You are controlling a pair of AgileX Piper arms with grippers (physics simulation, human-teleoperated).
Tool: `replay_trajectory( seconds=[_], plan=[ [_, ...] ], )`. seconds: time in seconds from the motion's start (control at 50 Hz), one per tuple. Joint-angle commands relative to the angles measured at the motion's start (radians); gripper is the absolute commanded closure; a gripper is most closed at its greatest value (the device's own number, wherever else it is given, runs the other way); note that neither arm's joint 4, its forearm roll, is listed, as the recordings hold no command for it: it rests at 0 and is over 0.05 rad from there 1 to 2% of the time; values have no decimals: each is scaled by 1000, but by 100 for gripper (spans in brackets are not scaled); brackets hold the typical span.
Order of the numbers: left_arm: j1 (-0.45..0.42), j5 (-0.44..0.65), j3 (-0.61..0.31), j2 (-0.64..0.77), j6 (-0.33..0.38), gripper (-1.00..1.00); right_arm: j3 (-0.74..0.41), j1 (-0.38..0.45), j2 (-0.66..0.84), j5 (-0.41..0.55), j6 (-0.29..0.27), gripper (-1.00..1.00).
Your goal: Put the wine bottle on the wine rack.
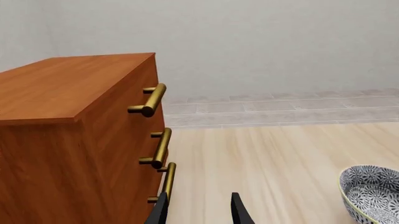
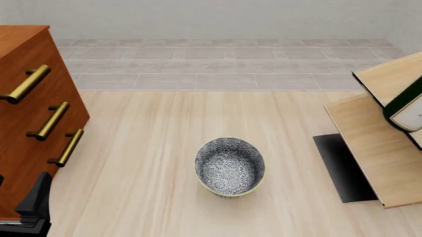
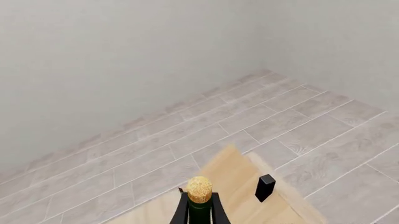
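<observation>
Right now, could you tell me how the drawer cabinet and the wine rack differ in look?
The drawer cabinet is reddish-brown wood with brass handles; the wine rack is pale wood with a black base. The cabinet is a closed box at the table's left; the rack is open slanted panels at the right, with the wine bottle against it. Both are wooden.

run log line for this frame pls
phase: placing | wine bottle: at wine rack, on slanted panel | right gripper: cork between fingers, grip unclear | left gripper: open, idle by cabinet | bowl: untouched

Wine bottle [image 3: 199,210] neck, cork up, between black pincer fingers [image 3: 181,212]; pale wine rack [image 3: 234,179] panel beyond.
</observation>
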Motion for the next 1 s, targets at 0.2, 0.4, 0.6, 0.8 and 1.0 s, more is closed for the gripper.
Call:
replay_trajectory(
  seconds=[0.2, 0.4, 0.6, 0.8, 1.0],
  plan=[
    [8, -1, 0, 0, 5, -100, 22, -36, 27, -42, 24, 100],
    [2, -1, 0, 0, 3, -100, 27, -57, 46, -54, 40, 100],
    [4, -3, 0, 0, 5, -100, 48, -85, 70, -83, 57, 100],
    [6, -2, 0, 0, 5, -100, 60, -123, 109, -115, 65, 100],
    [6, -1, 0, 0, 5, -100, 50, -159, 155, -138, 93, 100]
  ],
)
